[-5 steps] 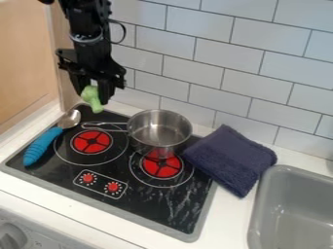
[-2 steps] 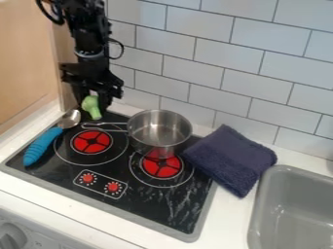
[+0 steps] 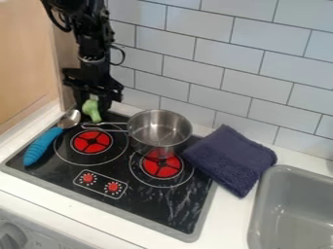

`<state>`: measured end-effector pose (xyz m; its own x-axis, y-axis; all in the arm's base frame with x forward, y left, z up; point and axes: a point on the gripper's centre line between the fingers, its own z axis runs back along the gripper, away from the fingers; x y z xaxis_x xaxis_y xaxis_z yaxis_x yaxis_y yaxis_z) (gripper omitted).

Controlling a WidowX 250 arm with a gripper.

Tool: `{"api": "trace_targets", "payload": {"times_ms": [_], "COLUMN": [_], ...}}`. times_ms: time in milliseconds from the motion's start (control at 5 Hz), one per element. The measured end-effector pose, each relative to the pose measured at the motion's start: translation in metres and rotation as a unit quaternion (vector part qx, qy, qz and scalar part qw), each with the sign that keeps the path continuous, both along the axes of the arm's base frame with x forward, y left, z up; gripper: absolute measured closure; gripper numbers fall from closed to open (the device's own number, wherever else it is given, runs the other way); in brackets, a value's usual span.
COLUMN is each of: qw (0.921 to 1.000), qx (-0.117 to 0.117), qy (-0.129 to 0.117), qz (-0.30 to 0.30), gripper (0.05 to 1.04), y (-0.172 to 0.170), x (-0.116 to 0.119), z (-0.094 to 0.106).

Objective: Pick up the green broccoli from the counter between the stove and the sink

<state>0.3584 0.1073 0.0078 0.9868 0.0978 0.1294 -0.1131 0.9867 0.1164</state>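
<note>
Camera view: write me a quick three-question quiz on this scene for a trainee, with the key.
1. True or false: the towel lies between the pot and the sink.
2. What colour is the handle of the spoon? a) red b) blue c) white
3. Fill in the colour: the tool holds a small ____ object.

Key: 1 true; 2 b; 3 green

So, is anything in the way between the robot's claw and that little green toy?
Nothing visible: the green toy is right between the fingers of the gripper. The spoon and the metal pot lie off to either side.
</note>
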Motion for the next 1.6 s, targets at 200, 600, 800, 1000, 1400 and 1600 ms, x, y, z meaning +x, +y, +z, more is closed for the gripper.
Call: {"api": "trace_targets", "payload": {"times_ms": [200, 600, 800, 1000, 1400, 1600], "qw": [0.9999, 0.9998, 0.9993, 0.9972, 0.9923, 0.992], "qx": [-0.002, 0.004, 0.005, 0.017, 0.016, 0.017], "qy": [0.0, -0.016, -0.037, -0.071, -0.109, -0.109], "qz": [0.011, 0.006, -0.002, -0.017, -0.057, -0.061], "gripper": [0.195, 0.078, 0.084, 0.084, 0.084, 0.084], "y": [0.0, -0.005, -0.009, -0.022, -0.051, -0.051], "x": [0.0, -0.001, -0.003, -0.011, -0.038, -0.039], "z": [0.0, 0.011, 0.028, 0.055, 0.088, 0.09]}}
